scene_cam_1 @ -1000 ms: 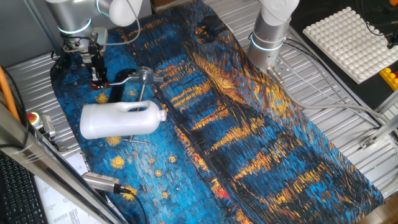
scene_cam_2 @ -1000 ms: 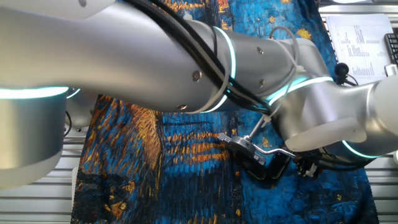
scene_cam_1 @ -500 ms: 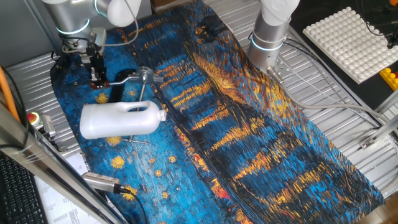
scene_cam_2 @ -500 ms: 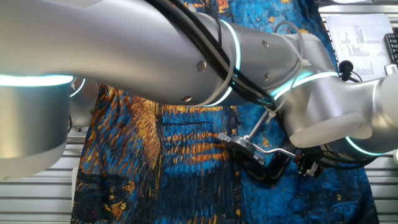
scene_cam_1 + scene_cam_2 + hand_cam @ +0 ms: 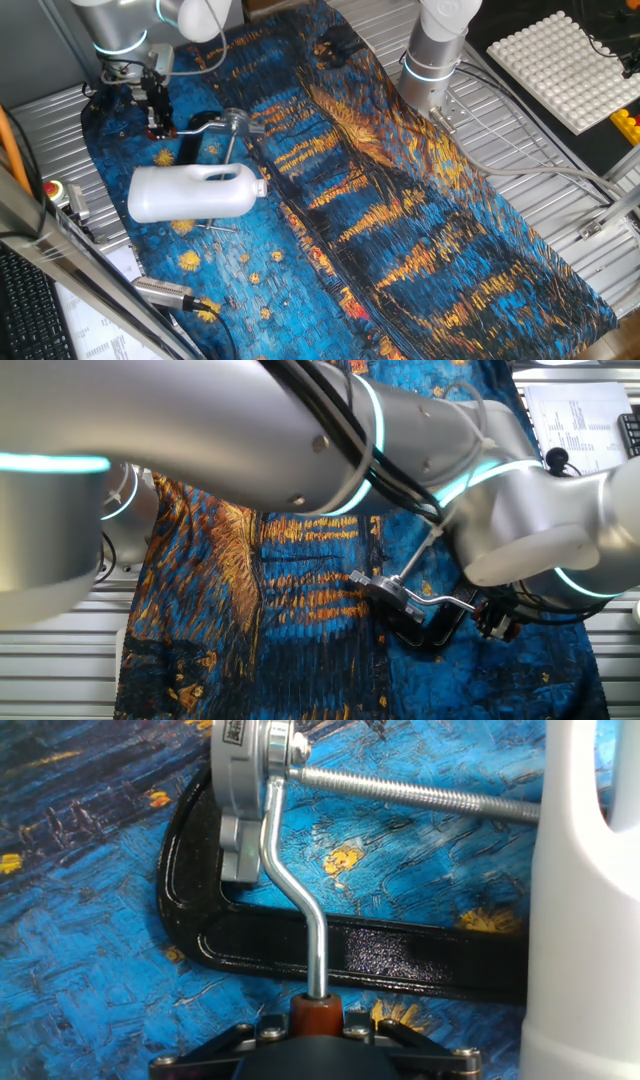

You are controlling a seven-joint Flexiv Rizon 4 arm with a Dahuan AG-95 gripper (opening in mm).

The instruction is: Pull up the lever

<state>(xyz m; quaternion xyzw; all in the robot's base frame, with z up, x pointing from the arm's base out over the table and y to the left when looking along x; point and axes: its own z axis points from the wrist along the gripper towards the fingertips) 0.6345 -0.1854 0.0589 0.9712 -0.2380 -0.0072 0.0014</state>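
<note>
The lever (image 5: 303,895) is a slim bent silver rod that runs from the metal clamp head (image 5: 240,800) down to its red-brown tip (image 5: 317,1014). My gripper (image 5: 317,1026) is shut on that tip. Only the tip's upper part shows above the jaws. The clamp's black C-shaped base (image 5: 350,948) lies flat on the cloth. In one fixed view my gripper (image 5: 155,122) is at the lever's (image 5: 198,124) left end. In the other fixed view the lever (image 5: 438,600) lies nearly level, and the gripper (image 5: 492,622) sits half hidden under my arm.
A big white jug (image 5: 193,193) lies on its side just in front of the clamp, and it fills the right edge of the hand view as the jug (image 5: 585,910). The clamp's threaded screw (image 5: 420,792) points toward it. A second arm's base (image 5: 432,60) stands at the back.
My gripper has crept slightly away from the clamp head while holding the lever's tip. The lever's angle looks about the same. The jug has not moved.
</note>
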